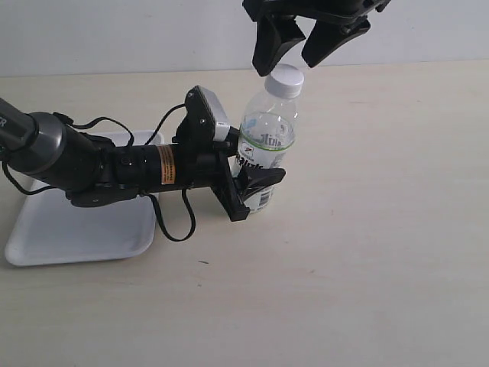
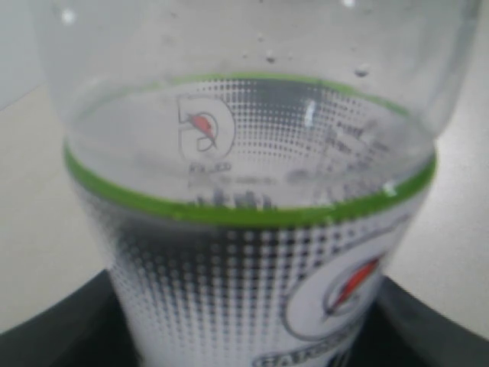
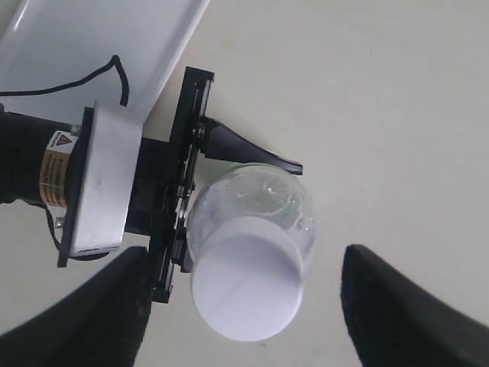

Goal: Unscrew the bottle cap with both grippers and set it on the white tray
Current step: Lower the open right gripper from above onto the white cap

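The clear bottle (image 1: 266, 141) stands upright on the table, its white-green label (image 2: 252, 229) filling the left wrist view. My left gripper (image 1: 248, 167) is shut on the bottle's lower body, with a black finger (image 3: 244, 153) on each side. The white bottle cap (image 1: 286, 79) sits on the neck. My right gripper (image 1: 289, 61) hangs open just above the cap. In the right wrist view its two black fingers (image 3: 84, 321) stand wide apart on either side of the cap (image 3: 246, 289), clear of it.
The white tray (image 1: 46, 229) lies on the table at the left, partly under my left arm, and its corner (image 3: 99, 38) shows in the right wrist view. A black cable (image 1: 172, 222) loops from the left wrist. Bare tabletop lies to the right and in front.
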You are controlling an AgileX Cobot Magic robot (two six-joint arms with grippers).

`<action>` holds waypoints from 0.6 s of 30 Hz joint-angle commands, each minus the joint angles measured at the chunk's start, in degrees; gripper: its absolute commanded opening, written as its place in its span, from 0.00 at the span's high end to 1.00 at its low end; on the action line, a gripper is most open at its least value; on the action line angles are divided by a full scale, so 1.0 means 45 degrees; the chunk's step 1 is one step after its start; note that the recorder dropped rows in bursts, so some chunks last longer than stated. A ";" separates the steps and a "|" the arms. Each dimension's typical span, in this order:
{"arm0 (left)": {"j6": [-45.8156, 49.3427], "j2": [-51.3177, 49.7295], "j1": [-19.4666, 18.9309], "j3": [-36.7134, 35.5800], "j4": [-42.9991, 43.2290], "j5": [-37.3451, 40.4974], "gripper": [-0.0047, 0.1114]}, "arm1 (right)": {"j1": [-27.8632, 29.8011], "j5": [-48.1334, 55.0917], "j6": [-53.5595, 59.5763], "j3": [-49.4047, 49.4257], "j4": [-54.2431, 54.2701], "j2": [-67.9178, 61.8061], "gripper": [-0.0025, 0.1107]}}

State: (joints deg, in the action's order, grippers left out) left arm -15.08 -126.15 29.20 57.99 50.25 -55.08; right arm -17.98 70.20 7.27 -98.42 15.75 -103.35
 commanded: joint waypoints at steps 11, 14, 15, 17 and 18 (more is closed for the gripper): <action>0.0034 0.0043 -0.0012 0.0002 0.0131 0.0597 0.96 | -0.0014 -0.0052 0.0008 0.0072 -0.0103 -0.0342 0.38; 0.0034 0.0043 -0.0012 0.0002 0.0131 0.0597 0.96 | -0.0014 -0.0052 0.0008 0.0072 -0.0103 -0.0343 0.39; 0.0034 0.0043 -0.0012 0.0002 0.0131 0.0597 0.96 | -0.0014 -0.0052 0.0008 0.0072 -0.0103 -0.0343 0.41; 0.0034 0.0043 -0.0012 0.0002 0.0131 0.0597 0.96 | -0.0014 -0.0052 0.0008 0.0072 -0.0103 -0.0343 0.43; 0.0034 0.0043 -0.0012 0.0002 0.0131 0.0597 0.96 | -0.0014 -0.0052 0.0008 0.0072 -0.0103 -0.0343 0.44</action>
State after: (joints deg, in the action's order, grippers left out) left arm -15.08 -126.15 29.20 57.99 50.25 -55.08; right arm -17.98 70.20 7.24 -98.42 15.44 -105.01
